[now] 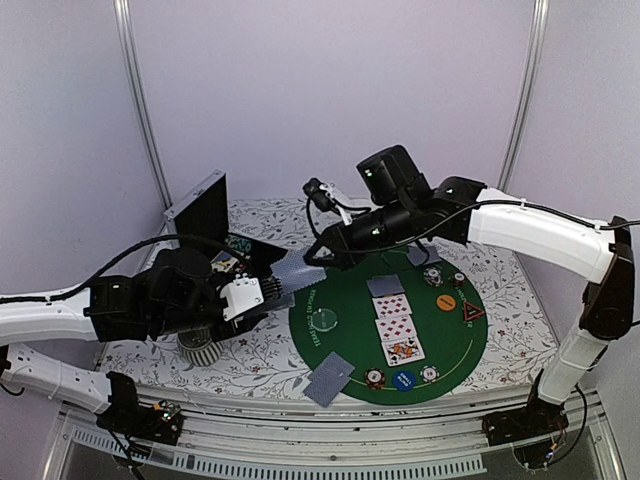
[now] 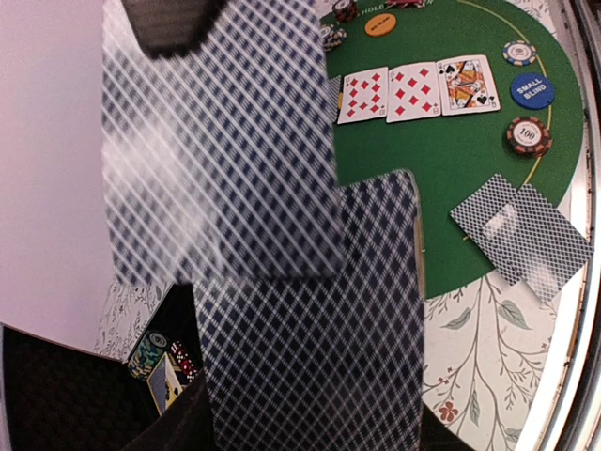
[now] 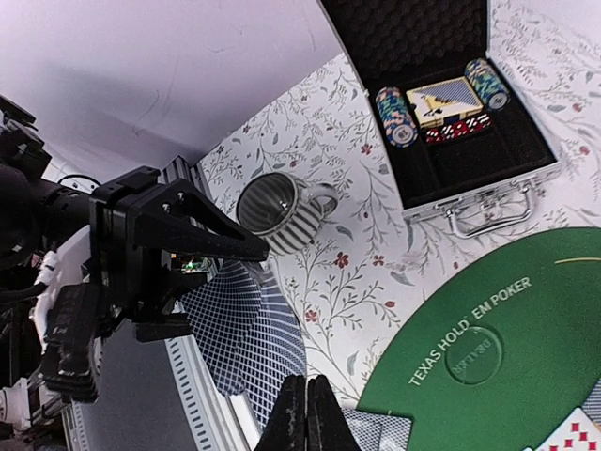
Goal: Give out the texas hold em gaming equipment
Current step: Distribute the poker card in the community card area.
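My left gripper is part open around a deck of blue-backed playing cards, held above the table left of the green mat. My right gripper is shut on the far end of the top card, which sticks out from the deck toward the mat. In the right wrist view its fingers are pressed together, facing the left gripper and the deck. On the mat lie three face-up cards, a blue button, a reddish-brown chip, an orange button and a red triangular marker.
Two face-down cards lie at the mat's near-left edge and another lies above the face-up row. An open black case holds chips and cards at the back left. A ribbed grey mug stands under the left arm.
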